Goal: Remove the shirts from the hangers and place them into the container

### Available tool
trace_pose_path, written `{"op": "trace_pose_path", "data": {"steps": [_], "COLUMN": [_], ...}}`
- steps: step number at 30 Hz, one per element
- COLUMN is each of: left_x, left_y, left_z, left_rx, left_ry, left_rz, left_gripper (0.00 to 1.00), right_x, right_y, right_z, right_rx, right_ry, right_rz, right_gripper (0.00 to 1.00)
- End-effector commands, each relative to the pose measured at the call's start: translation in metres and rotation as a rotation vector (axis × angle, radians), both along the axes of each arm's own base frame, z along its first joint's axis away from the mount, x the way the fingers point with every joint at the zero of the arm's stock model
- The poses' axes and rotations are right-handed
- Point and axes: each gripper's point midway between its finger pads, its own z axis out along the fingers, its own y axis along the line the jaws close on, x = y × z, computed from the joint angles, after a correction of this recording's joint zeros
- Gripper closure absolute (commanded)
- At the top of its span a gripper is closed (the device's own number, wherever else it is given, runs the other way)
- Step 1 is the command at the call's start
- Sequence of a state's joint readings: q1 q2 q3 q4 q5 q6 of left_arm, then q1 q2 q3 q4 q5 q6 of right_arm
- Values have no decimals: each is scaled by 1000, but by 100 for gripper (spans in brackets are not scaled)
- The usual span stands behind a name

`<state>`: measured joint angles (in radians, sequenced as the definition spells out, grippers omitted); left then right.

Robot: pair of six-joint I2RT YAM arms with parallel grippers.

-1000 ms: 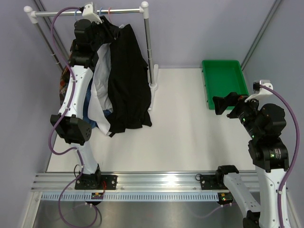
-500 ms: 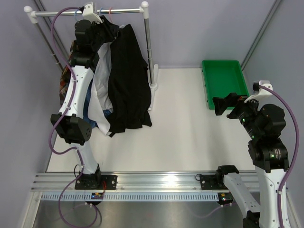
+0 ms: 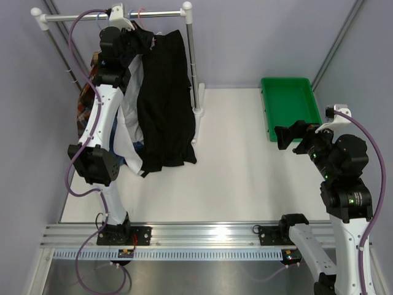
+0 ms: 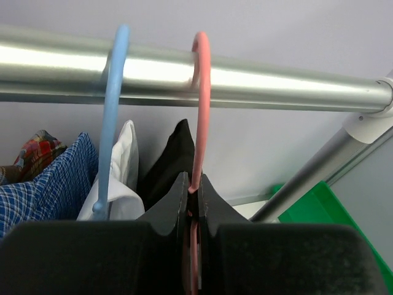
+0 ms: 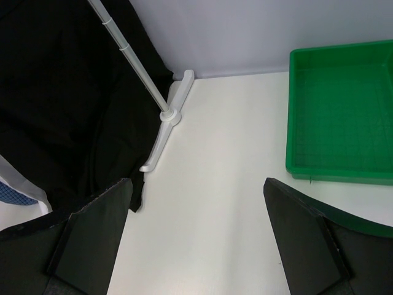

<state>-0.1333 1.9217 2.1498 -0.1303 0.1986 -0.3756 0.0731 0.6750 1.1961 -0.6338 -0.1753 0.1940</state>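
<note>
Black shirt [image 3: 164, 104] seemingly hangs on the pink hanger [image 4: 201, 92] pinched tight by the left gripper [image 4: 191, 185], whose pull could snag its hook on the rail [image 4: 276, 83]; right gripper [image 5: 196, 187] stands wide.

The white table [image 3: 245, 178] carries the green container [image 3: 290, 104] far right, and the rail's foot [image 3: 198, 112] at the back.

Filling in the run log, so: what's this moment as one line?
left gripper: shut on pink hanger on rail | right gripper: open, beside container | black shirt: hanging
</note>
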Motion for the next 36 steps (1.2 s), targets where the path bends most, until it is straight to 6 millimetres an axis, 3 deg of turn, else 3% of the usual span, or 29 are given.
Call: {"op": "trace_pose_path", "data": {"steps": [1,6,13,20,25,26,28,29,35,36], "left_x": [3,-11,-57,-82,-97,-94,-108,-109,-166,-172], "left_y": [2,2,20,22,19,18,18,16,23,24], "left_z": [18,37,97,125,111,89,82,63,43,32], "left_rx": [-11,-9,34,56,48,55,62,73,120,125], "left_ry": [-81,-122,-262,-328,-275,-225,-196,-150,-78,-40], "left_rz": [4,-6,69,69,42,41,34,25,6,2], "left_gripper": [100,100,100,100,100,100,100,100,100,100], "right_x": [-1,-1,-3,-4,-6,-7,-8,-8,-8,-9], "right_y": [3,3,4,8,9,9,9,10,12,15], "right_z": [-1,-2,-2,1,2,2,1,1,6,7], "right_rx": [-17,-20,-20,-10,-6,-7,-10,-13,-9,-5], "right_ry": [-4,-3,-7,-14,-15,-18,-14,-14,-17,-15], "right_rz": [22,22,32,52,60,60,62,63,77,93], "right_gripper": [1,0,1,1,1,0,0,1,1,1]}}
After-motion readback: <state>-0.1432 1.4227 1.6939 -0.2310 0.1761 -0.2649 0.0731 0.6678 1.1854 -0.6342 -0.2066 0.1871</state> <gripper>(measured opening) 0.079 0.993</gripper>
